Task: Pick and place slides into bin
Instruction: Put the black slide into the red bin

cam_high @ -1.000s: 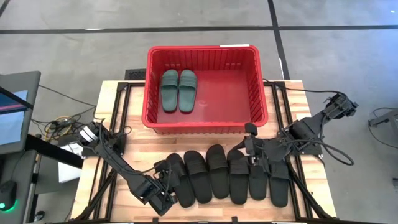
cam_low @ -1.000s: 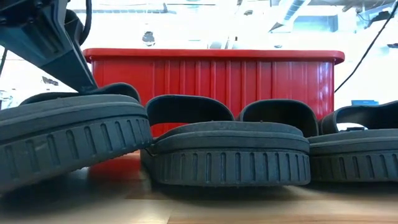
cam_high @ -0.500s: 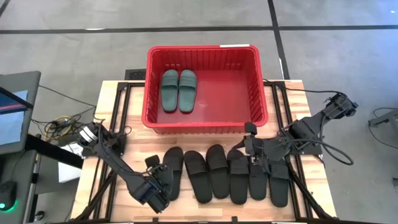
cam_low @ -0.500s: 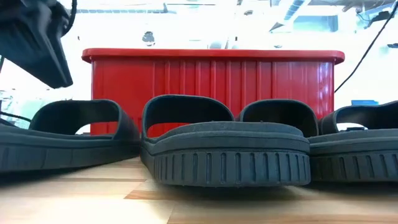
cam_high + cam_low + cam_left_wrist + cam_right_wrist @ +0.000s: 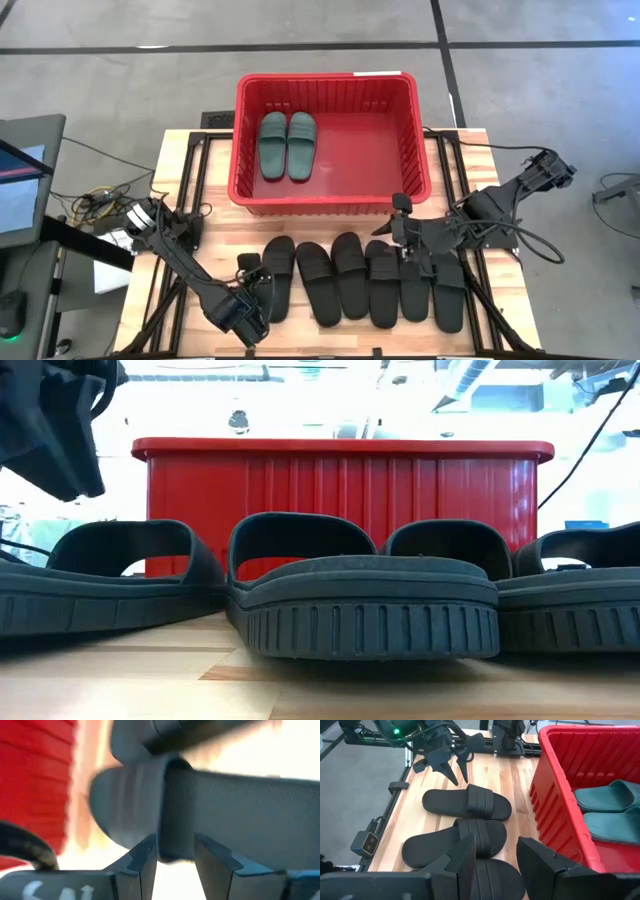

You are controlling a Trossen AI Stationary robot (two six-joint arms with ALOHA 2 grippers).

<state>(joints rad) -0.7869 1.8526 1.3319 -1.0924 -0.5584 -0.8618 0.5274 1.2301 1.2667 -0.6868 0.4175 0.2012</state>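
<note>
The red bin (image 5: pixel 325 78) stands at the table's far middle, and two sage-green slides (image 5: pixel 288 145) lie side by side on its floor at the left. Several black slides (image 5: pixel 350 280) lie flat on their soles in a row along the near edge. My left gripper (image 5: pixel 252 282) is open. It hangs just above and left of the leftmost black slide (image 5: pixel 467 802), fingers pointing down, clear of it. My right gripper (image 5: pixel 400 245) is open too. It hovers high over the far ends of the slides at the row's right, with nothing between its fingers.
A strip of bare wood (image 5: pixel 300 225) runs between the bin and the row of slides. Black frame rails (image 5: pixel 195 190) line the table's left and right sides. A monitor (image 5: pixel 25 170) and cables sit off the table at the left.
The leftmost black slide was tipped with its near end raised and lay slanted against the row. It has come down flat on the table and now lies straight beside the others. My left gripper has rolled about its own line and risen a little above that slide.
</note>
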